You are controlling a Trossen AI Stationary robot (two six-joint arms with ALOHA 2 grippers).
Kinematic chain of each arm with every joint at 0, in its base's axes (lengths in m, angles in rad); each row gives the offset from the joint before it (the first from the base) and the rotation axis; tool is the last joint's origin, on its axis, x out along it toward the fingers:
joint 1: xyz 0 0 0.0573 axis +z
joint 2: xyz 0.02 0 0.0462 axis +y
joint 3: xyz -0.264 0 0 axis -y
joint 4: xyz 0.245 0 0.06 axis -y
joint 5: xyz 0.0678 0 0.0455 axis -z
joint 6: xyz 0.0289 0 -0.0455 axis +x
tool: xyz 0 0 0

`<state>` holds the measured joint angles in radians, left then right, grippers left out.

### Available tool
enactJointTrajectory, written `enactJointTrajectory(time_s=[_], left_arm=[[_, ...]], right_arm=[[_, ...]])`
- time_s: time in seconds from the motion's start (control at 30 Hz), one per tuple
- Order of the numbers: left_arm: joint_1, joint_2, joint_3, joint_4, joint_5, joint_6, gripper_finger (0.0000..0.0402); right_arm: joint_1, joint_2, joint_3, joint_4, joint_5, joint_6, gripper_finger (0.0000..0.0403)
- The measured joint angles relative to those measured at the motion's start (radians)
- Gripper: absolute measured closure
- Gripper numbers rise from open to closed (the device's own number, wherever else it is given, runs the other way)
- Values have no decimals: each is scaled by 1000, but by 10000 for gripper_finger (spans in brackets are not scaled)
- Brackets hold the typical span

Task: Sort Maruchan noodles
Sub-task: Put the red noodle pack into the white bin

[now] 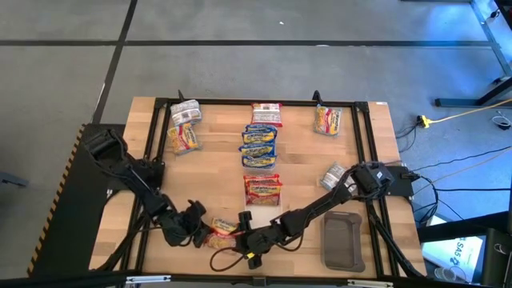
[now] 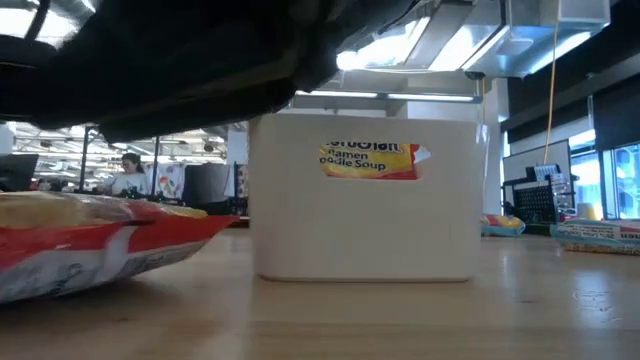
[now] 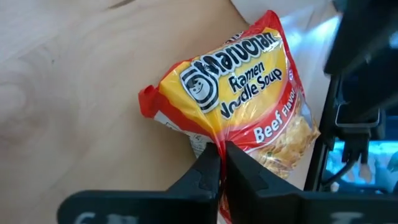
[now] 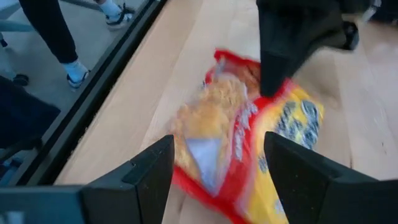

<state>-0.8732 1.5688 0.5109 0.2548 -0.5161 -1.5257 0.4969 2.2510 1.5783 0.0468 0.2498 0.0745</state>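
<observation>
Red-yellow beef packet [image 3: 239,106] pinched at its edge, near front table edge. Blue packets [image 1: 259,144] stacked mid-table; others scattered along far edge [image 1: 266,113].

The red-and-yellow noodle packet [image 3: 239,99] is showing as glossy, crinkled plastic film, catching highlights along its folds and puckering where the left hand [image 3: 221,163] is pinching its edge between matt black plastic fingers [image 3: 202,174]. The right hand [image 4: 214,168] is showing the same dull black finish. The surface [image 1: 216,172] is looking like pale, smooth wood with visible grain, framed by black metal rails [image 1: 364,144]. The white tray [image 2: 365,200] is appearing as plain matt plastic; the dark grey tray [image 1: 342,240] is looking matt and smooth too.
</observation>
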Motion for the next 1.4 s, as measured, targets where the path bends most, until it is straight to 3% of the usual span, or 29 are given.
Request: enactJointTrajectory(time_s=[0.2, 0.33, 0.5, 0.77, 0.93, 1.1, 1.27, 1.4], left_arm=[[-62, 1, 11, -3, -48, 69, 399], [-112, 1, 50, -4, -104, 194, 400], [-155, 1, 93, -48, -198, 310, 401], [-168, 1, 143, -123, -417, 518, 401], [-149, 1, 179, -123, -512, 678, 401], [-109, 1, 213, -125, -602, 794, 401], [-72, 1, 243, -124, -590, 875, 401], [-55, 1, 248, -123, -590, 885, 401]], right_arm=[[0, -92, -3, -99, -48, 56, 169], [0, -176, -1, -224, -111, 81, 169], [-9, -259, -1, -341, -117, 82, 169], [-107, -283, 0, -316, -271, 168, 169], [-154, -278, 0, -247, -289, 301, 167], [-158, -250, 1, -206, -290, 357, 126], [-166, -238, 1, -250, -294, 433, 84], [-164, -238, 0, -252, -259, 431, 74]])
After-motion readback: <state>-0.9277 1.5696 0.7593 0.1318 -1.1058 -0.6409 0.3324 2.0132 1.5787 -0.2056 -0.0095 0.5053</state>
